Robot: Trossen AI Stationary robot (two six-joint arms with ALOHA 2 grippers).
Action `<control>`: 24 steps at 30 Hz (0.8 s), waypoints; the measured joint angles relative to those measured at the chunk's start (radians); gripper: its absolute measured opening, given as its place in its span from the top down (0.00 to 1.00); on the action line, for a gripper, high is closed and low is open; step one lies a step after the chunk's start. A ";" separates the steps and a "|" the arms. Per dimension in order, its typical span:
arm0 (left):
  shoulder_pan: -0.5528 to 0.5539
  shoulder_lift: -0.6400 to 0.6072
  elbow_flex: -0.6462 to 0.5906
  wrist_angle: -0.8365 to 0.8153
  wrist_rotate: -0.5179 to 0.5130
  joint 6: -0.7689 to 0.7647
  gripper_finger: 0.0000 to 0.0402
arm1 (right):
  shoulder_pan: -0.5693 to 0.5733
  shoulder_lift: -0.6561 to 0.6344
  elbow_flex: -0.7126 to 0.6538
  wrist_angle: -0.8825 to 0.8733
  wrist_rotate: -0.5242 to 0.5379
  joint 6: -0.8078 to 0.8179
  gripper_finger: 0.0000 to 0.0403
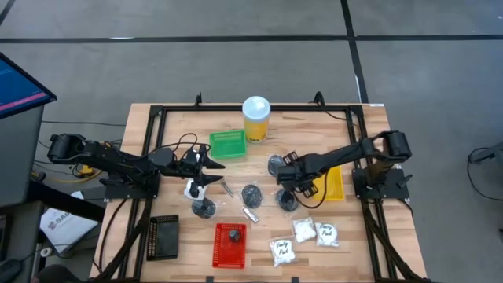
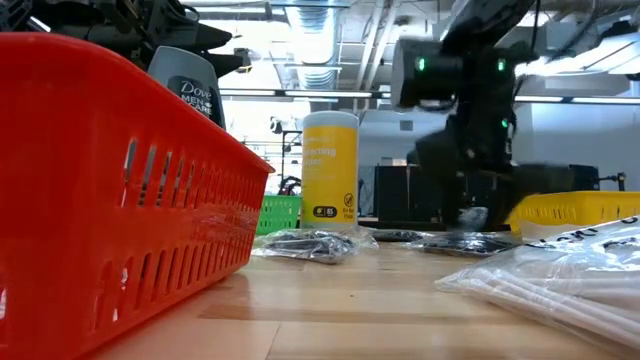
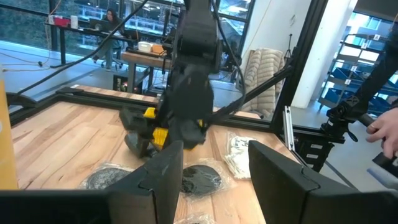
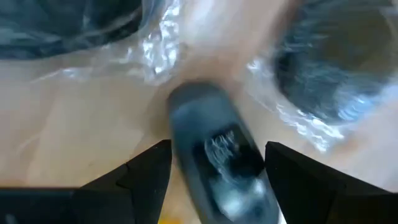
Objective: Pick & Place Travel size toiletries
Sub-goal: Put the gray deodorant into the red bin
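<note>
The travel size toiletries lie around the table's middle. Dark round pucks in clear bags (image 1: 251, 192) (image 1: 204, 208) rest flat on the wood, as do white sachets (image 1: 305, 229) and a thin silvery tube (image 1: 250, 212). My right gripper (image 4: 217, 148) points steeply down, open, over a small dark grey bottle (image 4: 214, 162). The bottle lies on the table between two bagged pucks (image 4: 336, 74), and one finger stands on each side of it. My left gripper (image 1: 214, 167) waits level and open at the middle left, holding nothing. Another dark bottle (image 2: 190, 85) stands in the red tray (image 1: 230, 244).
A tall yellow jar (image 1: 256, 118) and a green tray (image 1: 228, 144) stand at the back. A yellow tray (image 1: 334, 182) lies under my right arm and a black tray (image 1: 163, 236) sits at the near left. A person's hand (image 3: 385, 134) shows beyond the table.
</note>
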State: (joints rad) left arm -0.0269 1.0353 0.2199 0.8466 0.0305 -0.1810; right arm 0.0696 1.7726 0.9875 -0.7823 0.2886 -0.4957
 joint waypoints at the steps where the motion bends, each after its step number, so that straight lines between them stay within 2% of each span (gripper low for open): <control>1: 0.000 0.000 0.000 0.000 0.000 0.000 0.57 | 0.000 0.017 0.004 -0.014 0.012 -0.003 0.39; 6: 0.000 0.000 0.000 0.000 0.000 0.000 0.57 | 0.002 0.070 0.040 -0.056 0.019 0.033 0.39; 12: 0.000 0.000 -0.001 0.002 0.000 0.000 0.57 | 0.001 0.071 0.055 -0.069 0.012 0.048 0.42; 19: 0.000 0.000 -0.001 0.002 0.000 0.000 0.57 | 0.001 0.070 0.056 -0.049 0.003 0.074 0.61; 21: 0.000 0.000 -0.001 0.002 0.000 0.000 0.57 | 0.000 0.071 0.057 -0.035 0.007 0.074 0.64; 24: 0.000 0.000 -0.001 0.002 0.000 0.000 0.57 | -0.001 0.072 0.058 -0.026 0.010 0.090 0.74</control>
State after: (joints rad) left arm -0.0268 1.0351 0.2188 0.8490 0.0303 -0.1810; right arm 0.0689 1.8446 1.0458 -0.8082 0.2982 -0.4059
